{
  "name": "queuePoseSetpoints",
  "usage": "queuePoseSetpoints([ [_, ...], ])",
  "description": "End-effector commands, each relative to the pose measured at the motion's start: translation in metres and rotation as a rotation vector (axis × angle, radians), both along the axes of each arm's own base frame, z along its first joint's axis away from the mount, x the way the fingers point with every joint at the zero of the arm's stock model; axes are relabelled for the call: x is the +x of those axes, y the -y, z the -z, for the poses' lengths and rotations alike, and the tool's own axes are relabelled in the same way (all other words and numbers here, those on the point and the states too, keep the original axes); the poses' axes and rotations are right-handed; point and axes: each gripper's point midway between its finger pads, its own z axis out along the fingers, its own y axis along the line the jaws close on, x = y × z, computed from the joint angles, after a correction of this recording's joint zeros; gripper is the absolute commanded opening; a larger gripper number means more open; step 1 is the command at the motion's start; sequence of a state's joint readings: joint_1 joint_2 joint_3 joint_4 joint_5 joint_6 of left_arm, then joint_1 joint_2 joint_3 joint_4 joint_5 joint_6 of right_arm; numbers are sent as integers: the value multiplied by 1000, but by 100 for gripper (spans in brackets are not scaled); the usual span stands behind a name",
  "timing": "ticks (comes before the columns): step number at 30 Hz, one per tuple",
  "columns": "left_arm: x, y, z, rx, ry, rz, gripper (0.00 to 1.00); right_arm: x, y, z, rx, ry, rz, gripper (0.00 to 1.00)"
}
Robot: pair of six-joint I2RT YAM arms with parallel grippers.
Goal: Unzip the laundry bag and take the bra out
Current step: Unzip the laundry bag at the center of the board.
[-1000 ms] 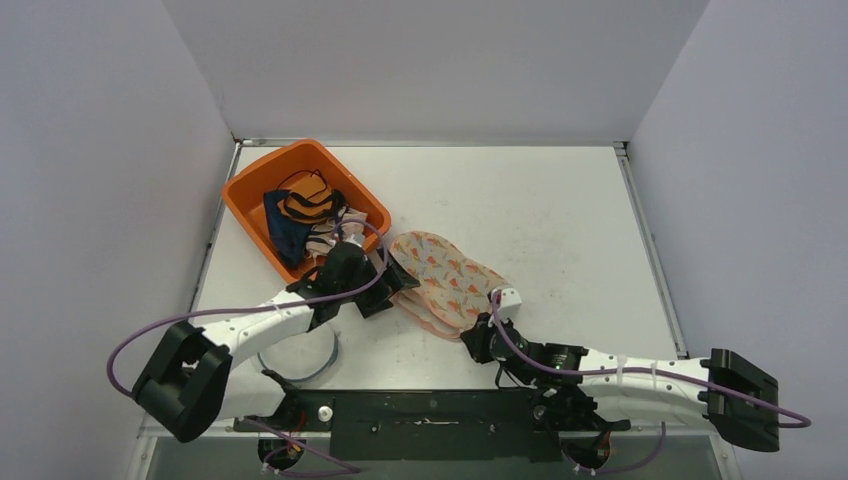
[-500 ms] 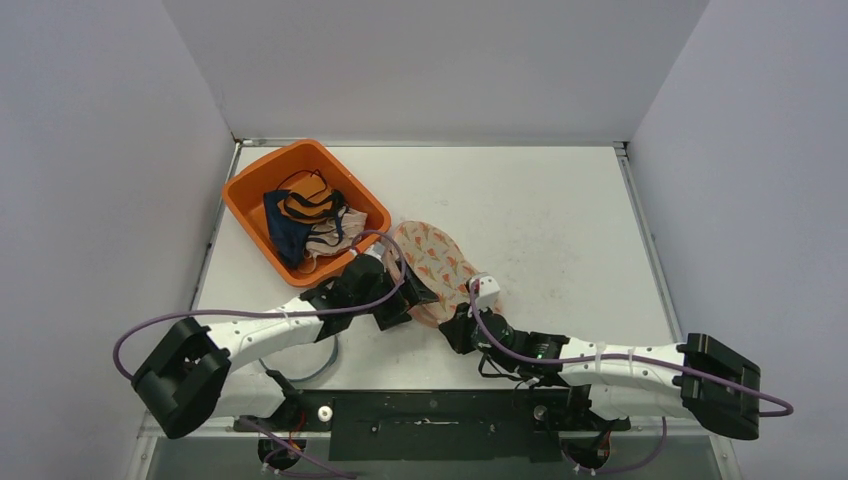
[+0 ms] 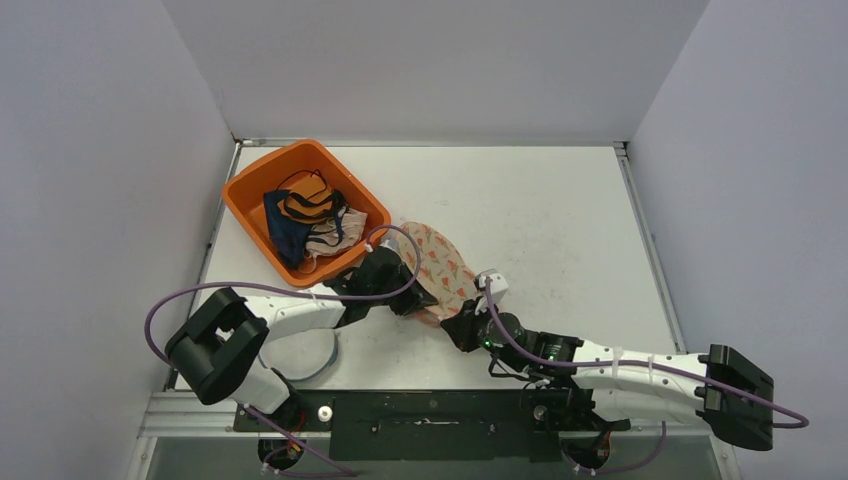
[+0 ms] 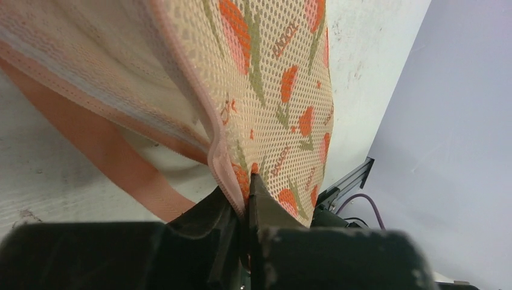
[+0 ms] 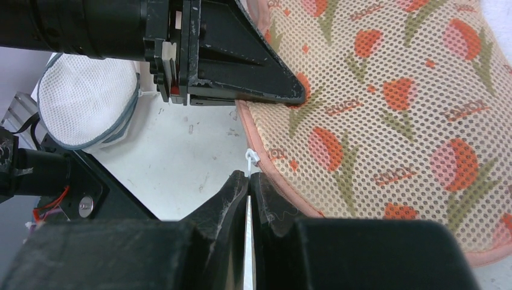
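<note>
Left claw just snapped shut, pinching bag seam; right claw pinches zip pull; unzipping can start.

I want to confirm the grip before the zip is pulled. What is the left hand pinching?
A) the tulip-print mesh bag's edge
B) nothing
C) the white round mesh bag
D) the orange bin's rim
A: the left wrist view shows the left hand closed on the seam of the tulip-print mesh bag.
</note>
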State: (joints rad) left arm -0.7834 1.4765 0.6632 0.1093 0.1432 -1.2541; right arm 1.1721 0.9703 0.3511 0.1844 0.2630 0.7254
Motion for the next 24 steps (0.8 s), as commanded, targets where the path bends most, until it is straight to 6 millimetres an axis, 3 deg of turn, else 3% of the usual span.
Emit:
queuePoseSetpoints([
  [1,20,10,-22,-51,72,-18,0,-2,7,-5,17,7,10,5],
  [10,26,5,-21,-52,66,-20,0,-5,50,22,-42,-46,126,5],
  [15,29,5,-22,-47,90,17,0,-2,75,25,-21,-54,231,5],
  [18,33,11,-22,8,118,86,0,-2,78,22,-4,-45,234,5],
  [22,44,32,-36,15,166,205,0,-5,71,19,-9,-29,185,5],
  [24,50,41,-39,18,180,249,6,-7,65,18,-6,-23,156,5],
])
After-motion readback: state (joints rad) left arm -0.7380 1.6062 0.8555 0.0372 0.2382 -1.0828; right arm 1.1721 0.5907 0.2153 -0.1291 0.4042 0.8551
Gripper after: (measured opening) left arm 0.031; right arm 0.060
